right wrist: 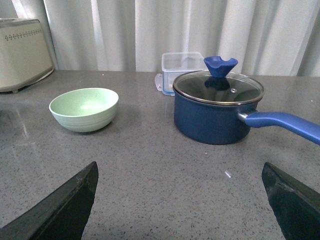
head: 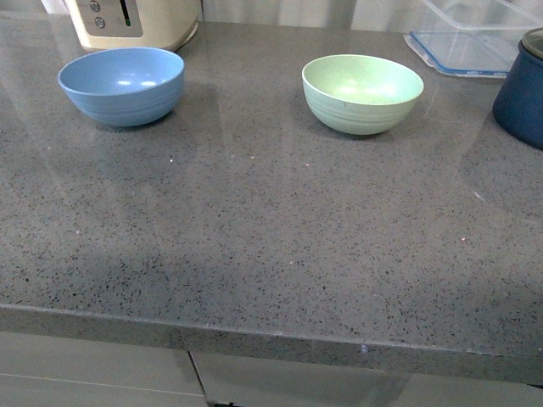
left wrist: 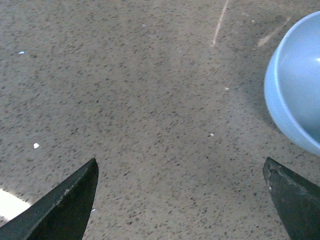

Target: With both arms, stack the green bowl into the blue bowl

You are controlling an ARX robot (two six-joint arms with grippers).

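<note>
Counter [head: 254,254] grey, speckled | green bowl [head: 362,93] — pale mint, ridged | blue bowl [head: 121,85] — sky-blue

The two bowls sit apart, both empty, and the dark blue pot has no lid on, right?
Not quite: the pot has its glass lid on, as the right wrist view shows. The blue bowl and green bowl do sit apart, both empty.

No readable text, label, brand, number or sign anywhere.

Dark matte wedges for fingers [left wrist: 65,210] on left gripper [left wrist: 180,165], tapering to narrow tips; same charcoal, flat-faced pair on right gripper [right wrist: 179,166].
</note>
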